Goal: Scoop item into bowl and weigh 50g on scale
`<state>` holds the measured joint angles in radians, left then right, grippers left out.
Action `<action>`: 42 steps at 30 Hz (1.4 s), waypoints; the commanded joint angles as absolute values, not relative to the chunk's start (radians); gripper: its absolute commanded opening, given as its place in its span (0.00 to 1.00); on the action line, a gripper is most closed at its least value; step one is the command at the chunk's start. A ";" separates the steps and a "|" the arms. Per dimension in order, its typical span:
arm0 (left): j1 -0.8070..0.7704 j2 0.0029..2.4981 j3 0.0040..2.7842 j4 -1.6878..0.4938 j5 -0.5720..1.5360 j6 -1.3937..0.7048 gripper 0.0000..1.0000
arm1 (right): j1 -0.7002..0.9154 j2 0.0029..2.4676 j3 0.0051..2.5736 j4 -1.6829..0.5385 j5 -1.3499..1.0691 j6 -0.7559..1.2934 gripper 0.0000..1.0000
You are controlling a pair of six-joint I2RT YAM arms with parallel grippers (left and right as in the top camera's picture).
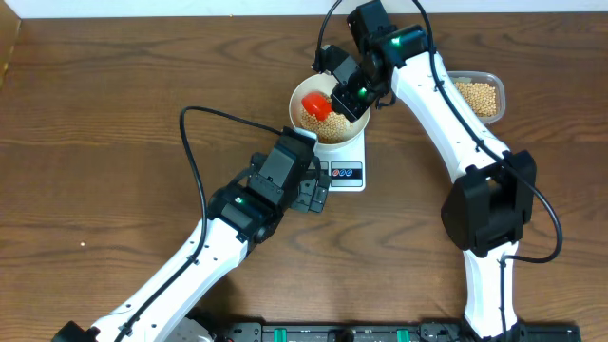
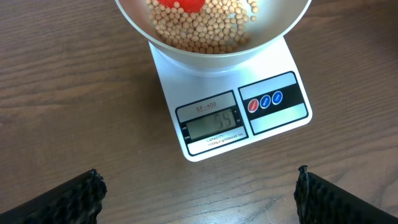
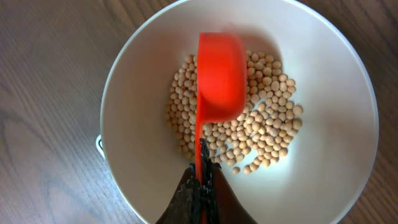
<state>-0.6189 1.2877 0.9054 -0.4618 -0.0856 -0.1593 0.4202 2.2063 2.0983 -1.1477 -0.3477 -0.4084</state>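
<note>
Red scoop (image 3: 221, 74), clamped in right gripper (image 3: 200, 183), flipped over the bowl (image 3: 336, 180) to dump beans (image 3: 267, 124); left gripper (image 2: 199, 190) gapes, watching scale (image 2: 273, 121).

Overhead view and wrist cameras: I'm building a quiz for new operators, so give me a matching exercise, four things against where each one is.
Things:
1 red scoop
2 white bowl
3 scale
4 clear tub

Places:
a on the table, apart from the scale
b standing on the scale
c held in the right claw above the beans
d under the white bowl

Pairs: 1-c, 2-b, 3-d, 4-a
</note>
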 commanded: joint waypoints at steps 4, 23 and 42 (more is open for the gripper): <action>-0.617 1.281 0.903 -0.464 -0.101 -0.154 0.99 | 0.426 2.213 2.086 -1.162 -0.447 -0.398 0.01; -0.617 1.281 0.903 -0.464 -0.101 -0.154 0.99 | 0.256 2.212 2.107 -1.221 -0.807 -0.397 0.01; -0.617 1.281 0.903 -0.464 -0.101 -0.154 0.99 | 0.120 2.056 2.112 -1.230 -0.825 -0.417 0.01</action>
<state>-0.6189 1.2873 0.9054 -0.4618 -0.0856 -0.1593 0.1467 2.1376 2.0926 -1.2308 -0.7918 -0.4053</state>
